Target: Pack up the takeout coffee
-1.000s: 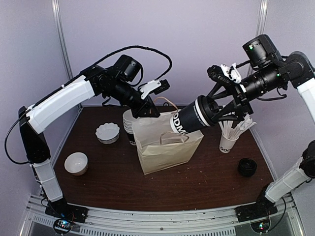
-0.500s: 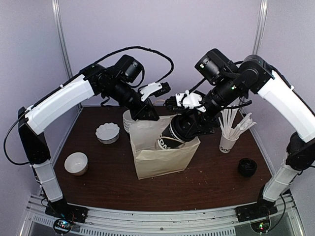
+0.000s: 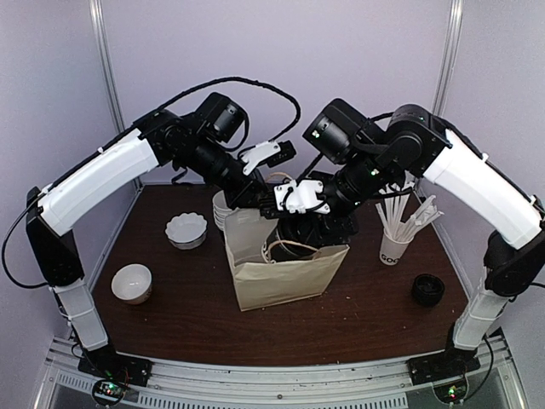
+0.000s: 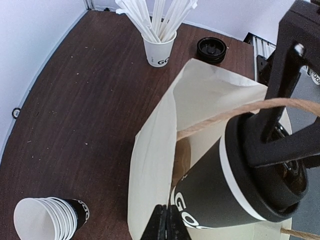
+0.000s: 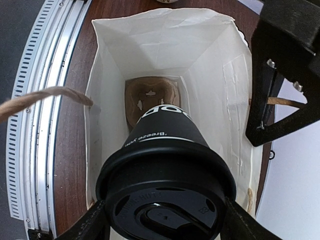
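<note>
Right gripper [image 5: 165,222], jaws spread wide around the lid, holds the takeout coffee [image 4: 210,192] lid uppermost, partly lowered into the mouth of the paper bag [image 3: 281,279] (a second earlier the cup was held tilted, higher up). Left gripper [image 4: 165,225] stays pinched shut on the bag's rim.
</note>
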Controlling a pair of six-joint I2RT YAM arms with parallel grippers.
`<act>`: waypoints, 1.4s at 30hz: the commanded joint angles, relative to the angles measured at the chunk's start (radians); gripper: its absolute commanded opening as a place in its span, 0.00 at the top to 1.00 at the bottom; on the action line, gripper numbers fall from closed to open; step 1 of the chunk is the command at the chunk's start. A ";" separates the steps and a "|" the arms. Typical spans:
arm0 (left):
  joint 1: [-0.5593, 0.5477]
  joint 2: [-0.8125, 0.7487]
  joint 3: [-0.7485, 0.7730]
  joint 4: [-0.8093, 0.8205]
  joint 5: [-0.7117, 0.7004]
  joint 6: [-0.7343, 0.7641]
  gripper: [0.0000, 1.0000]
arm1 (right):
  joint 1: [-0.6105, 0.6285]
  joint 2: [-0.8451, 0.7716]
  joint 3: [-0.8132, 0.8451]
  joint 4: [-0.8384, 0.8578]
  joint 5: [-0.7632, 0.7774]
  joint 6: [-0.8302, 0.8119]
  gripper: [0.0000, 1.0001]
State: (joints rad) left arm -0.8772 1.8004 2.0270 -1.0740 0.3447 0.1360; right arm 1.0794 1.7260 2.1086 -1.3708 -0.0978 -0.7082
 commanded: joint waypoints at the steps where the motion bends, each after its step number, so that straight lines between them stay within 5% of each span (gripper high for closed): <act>1: -0.005 -0.036 -0.010 0.011 0.020 -0.009 0.96 | 0.027 -0.005 -0.023 0.021 0.069 -0.002 0.42; 15: -0.005 -0.141 -0.111 0.070 0.026 -0.026 0.54 | 0.092 -0.100 -0.173 0.054 0.112 -0.002 0.42; 21: -0.006 -0.247 -0.183 0.123 0.183 -0.014 0.36 | 0.112 -0.127 -0.210 0.045 0.103 -0.010 0.42; 42: 0.091 -0.302 -0.397 0.335 -0.091 -0.050 0.31 | 0.195 -0.157 -0.381 0.046 0.208 -0.082 0.41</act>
State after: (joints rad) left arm -0.8036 1.4868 1.6444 -0.8471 0.3058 0.1112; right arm 1.2438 1.6108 1.7618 -1.3182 0.0830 -0.7681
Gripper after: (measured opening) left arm 0.693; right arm 0.717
